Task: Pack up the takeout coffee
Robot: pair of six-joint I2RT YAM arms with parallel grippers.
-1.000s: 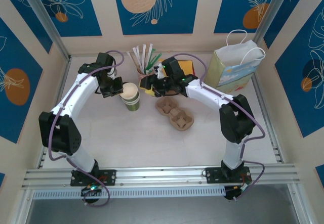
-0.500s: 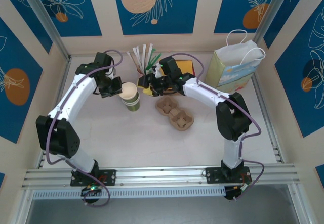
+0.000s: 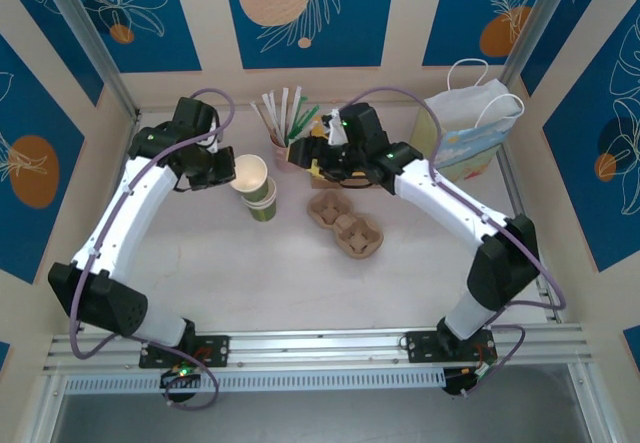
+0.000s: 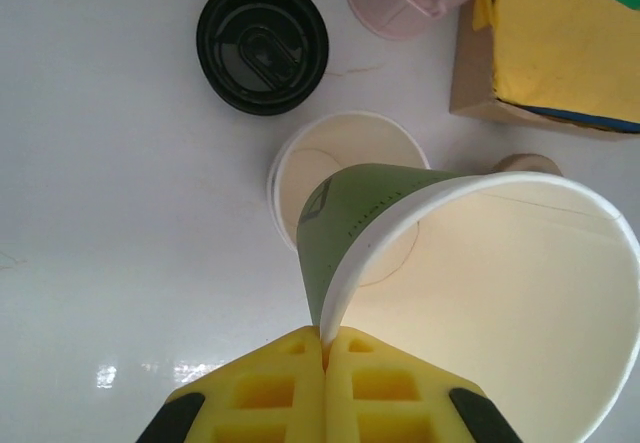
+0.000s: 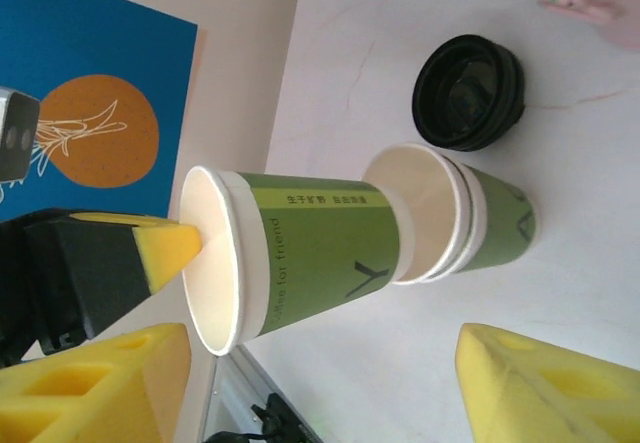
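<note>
1. Top external: left gripper (image 3: pixel 222 170) is clamped on the rim of a lidless green cup (image 3: pixel 251 173). The cup is tilted and held just over a stack of cups (image 3: pixel 263 206). Right gripper (image 3: pixel 310 160) faces that cup from the other side, close beside the pink cup of straws (image 3: pixel 280 143). Cardboard carrier (image 3: pixel 346 225) lies on the table behind its fingers, toward the bases.
2. Left wrist: left gripper (image 4: pixel 325 335) has its yellow pads pinched tight on the lidless green cup (image 4: pixel 480 293) at the rim. Stack of cups (image 4: pixel 320 173) sits directly below the held cup. Black lid (image 4: pixel 262 43) lies ahead of the fingertips and to the left, apart from the stack. From above I cannot tell whether a cup stands under it.
3. Right wrist: right gripper (image 5: pixel 325 343) has its fingers spread wide with nothing between them. Ahead, the lidless green cup (image 5: pixel 310 253) hangs nearly sideways, its base toward the stack of cups (image 5: pixel 480 218). Black lid (image 5: pixel 468 91) sits low on the table just past the stack.
</note>
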